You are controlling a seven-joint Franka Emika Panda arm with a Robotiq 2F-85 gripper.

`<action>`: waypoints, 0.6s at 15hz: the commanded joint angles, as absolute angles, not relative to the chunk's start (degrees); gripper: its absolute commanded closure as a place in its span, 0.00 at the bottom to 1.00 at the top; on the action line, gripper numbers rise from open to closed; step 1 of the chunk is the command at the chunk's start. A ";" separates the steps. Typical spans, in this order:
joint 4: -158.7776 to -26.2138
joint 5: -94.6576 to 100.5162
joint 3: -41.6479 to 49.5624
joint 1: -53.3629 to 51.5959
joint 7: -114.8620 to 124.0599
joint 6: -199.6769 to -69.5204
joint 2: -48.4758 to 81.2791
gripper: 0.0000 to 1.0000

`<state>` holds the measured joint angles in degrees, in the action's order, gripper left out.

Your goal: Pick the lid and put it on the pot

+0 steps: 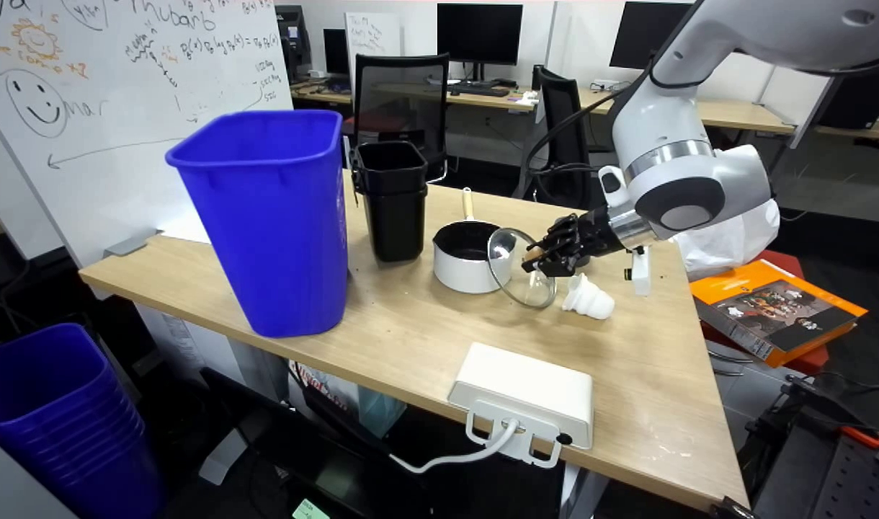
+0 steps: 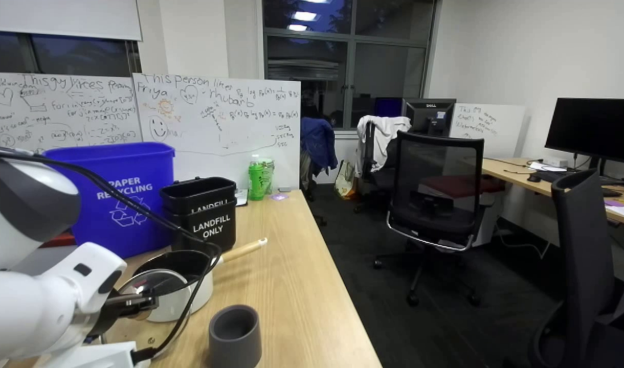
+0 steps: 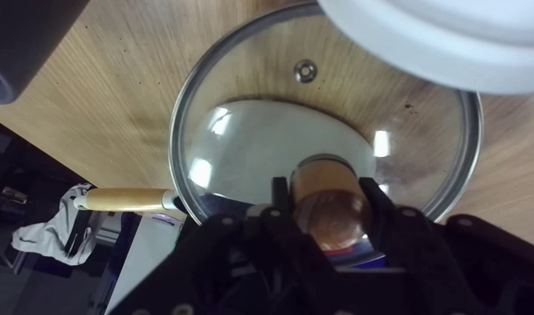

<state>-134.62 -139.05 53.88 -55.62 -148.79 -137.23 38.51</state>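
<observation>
Blue and tall, a recycling bin (image 1: pixel 274 238) stands at the left, a black bin (image 1: pixel 394 213) to its right and farther back. Next comes the white pot (image 1: pixel 461 276), its handle (image 1: pixel 468 205) pointing to the far side. Just right of the pot, the glass lid (image 1: pixel 515 275) tilts steeply, the gripper (image 1: pixel 534 258) grasping its wooden knob (image 3: pixel 330 203). Farther right lies a small white object (image 1: pixel 589 298).

“PAPER RECYCLING” (blue bin (image 2: pixel 151 199))

We see, around our wooden worktop (image 1: pixel 648 396), scribbled whiteboards (image 2: pixel 230 140), black chairs (image 2: pixel 437 171), dark floor (image 2: pixel 409 337) and a dim window (image 2: pixel 386 76) showing bright lights (image 2: pixel 306 16).
</observation>
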 commanded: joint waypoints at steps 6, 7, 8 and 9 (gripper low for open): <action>-135.52 -133.08 55.88 -57.34 -148.47 -138.26 36.10 0.84; -135.34 -130.94 56.27 -57.54 -147.86 -138.56 35.70 0.84; -134.27 -128.67 51.79 -52.54 -150.92 -142.05 31.30 0.84; -134.06 -126.92 51.44 -52.32 -151.06 -143.10 30.46 0.84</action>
